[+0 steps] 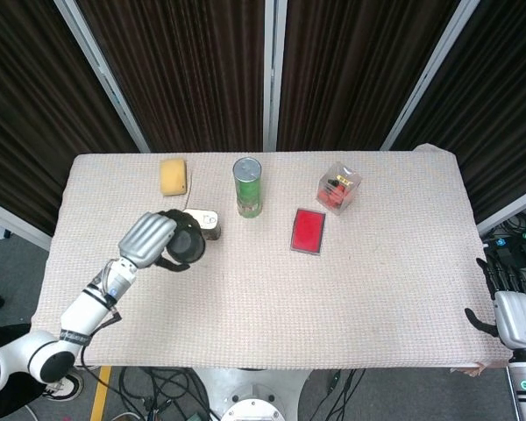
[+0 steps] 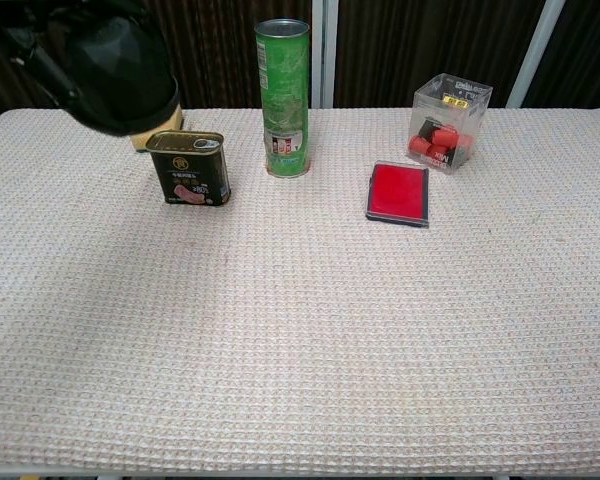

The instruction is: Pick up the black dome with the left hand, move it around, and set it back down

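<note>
Above the woven table (image 1: 351, 289), left hand (image 1: 147, 239) grips black dome (image 2: 120, 65) — right hand (image 1: 519, 317) empty.

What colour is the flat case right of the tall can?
Red with a dark rim; the case shows best in the chest view.

- The left hand (image 1: 149, 239) grips the black dome (image 1: 186, 246), raised above the tabletop (image 1: 351, 289), arm reaching in from the near-left corner.
- The right hand (image 1: 517, 317) hangs off the tabletop's near-right corner, holding nothing.
</note>
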Tool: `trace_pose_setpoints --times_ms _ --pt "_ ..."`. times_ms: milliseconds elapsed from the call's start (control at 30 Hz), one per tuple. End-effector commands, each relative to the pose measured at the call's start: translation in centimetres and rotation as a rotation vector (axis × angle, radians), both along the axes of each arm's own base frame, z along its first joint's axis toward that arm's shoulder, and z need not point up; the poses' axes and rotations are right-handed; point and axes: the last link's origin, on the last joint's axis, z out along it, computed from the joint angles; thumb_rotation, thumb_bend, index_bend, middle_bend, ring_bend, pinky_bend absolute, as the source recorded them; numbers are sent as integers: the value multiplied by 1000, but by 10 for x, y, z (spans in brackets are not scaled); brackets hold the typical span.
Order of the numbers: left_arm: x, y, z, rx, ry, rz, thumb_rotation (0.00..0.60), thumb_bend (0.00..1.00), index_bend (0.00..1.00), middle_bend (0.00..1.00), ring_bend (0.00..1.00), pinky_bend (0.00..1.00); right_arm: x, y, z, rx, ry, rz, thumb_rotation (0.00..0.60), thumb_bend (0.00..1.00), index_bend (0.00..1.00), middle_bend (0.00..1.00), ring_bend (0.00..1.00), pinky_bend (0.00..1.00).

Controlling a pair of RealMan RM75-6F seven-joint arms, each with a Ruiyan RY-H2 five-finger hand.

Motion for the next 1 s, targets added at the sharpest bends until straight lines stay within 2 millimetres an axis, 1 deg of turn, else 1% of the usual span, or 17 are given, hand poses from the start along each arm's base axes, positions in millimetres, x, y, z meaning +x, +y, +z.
trace_pose_setpoints --times_ms 33,267,333,367,433,533,567,667,733,767,800,833,933,967,1000 --pt "-35 67 44 248 -77 320 600 199 403 454 289 403 0 0 1 -2 -1 0 600 163 0 0 0 0" --pt "-45 75 39 277 -63 337 600 199 395 454 289 401 -1 0 1 -1 -1 -1 600 163 0 0 0 0" --pt "-42 72 35 260 -70 329 600 199 394 455 289 401 -1 0 0 -1 0 -1 600 163 0 0 0 0" --pt "-37 66 31 232 -76 308 600 199 394 455 289 401 -1 0 0 1 0 -2 600 163 0 0 0 0" --pt "-25 47 19 157 -82 255 600 198 393 454 289 401 -1 0 -1 4 1 -4 600 163 0 0 0 0" --pt "3 -2 -5 -24 -113 137 600 199 375 454 289 401 -1 0 -3 10 2 -4 600 163 0 0 0 0" --pt "13 -23 -14 -81 -112 75 600 199 369 454 290 401 -1 0 -3 11 3 -2 600 164 0 0 0 0" --pt "36 -74 -36 -230 -121 -51 600 199 367 455 289 402 0 0 -3 9 4 1 600 164 0 0 0 0" --pt "44 -91 -45 -283 -117 -105 600 199 367 455 289 403 0 0 -2 8 3 0 600 164 0 0 0 0" --pt "47 -94 -47 -287 -116 -123 600 199 366 454 289 403 -1 0 -2 7 2 -1 600 164 0 0 0 0" --pt "47 -90 -46 -272 -116 -125 600 199 366 454 289 403 -1 0 -2 6 1 -1 600 164 0 0 0 0" --pt "45 -82 -45 -246 -120 -111 600 199 366 454 289 403 -1 0 -1 6 1 -3 600 164 0 0 0 0" --pt "29 -36 -33 -132 -126 3 600 199 366 455 289 403 -3 0 0 4 -2 -8 600 164 0 0 0 0" --pt "19 -11 -24 -63 -114 53 600 199 366 455 289 403 -3 -1 -1 4 -3 -11 600 163 0 0 0 0" --pt "11 8 -17 -16 -108 95 600 199 366 455 289 402 -4 -1 -1 5 -3 -13 600 164 0 0 0 0"
